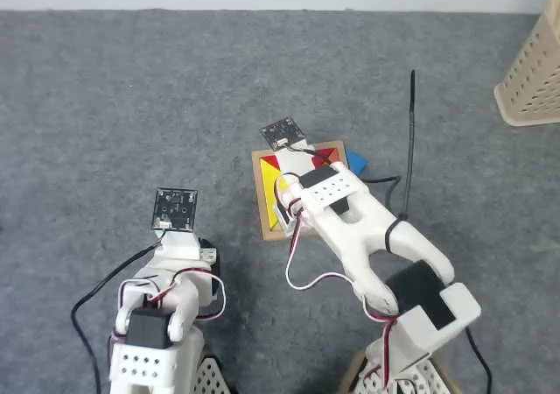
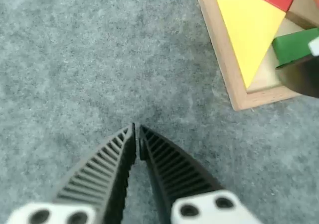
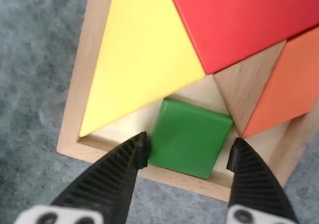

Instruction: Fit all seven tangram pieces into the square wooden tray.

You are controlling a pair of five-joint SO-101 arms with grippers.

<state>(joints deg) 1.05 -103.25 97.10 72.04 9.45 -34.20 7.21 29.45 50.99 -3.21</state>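
The right hand (image 3: 188,152) stands open astride the green square (image 3: 192,132), which lies askew between the yellow triangle (image 3: 139,59) and the wall of the tray (image 3: 79,109), likely to turn it home; the left hand (image 2: 137,133) hangs closed, empty, nearby.

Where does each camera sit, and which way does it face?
High view: fixed above the table, looking down on both arms and the tray.
Left wrist view: on the left arm, looking down past its shut jaws at the table and a tray corner.
Right wrist view: on the right arm, looking down between its open jaws at the green square.
Shared: both wrist views show the yellow triangle.
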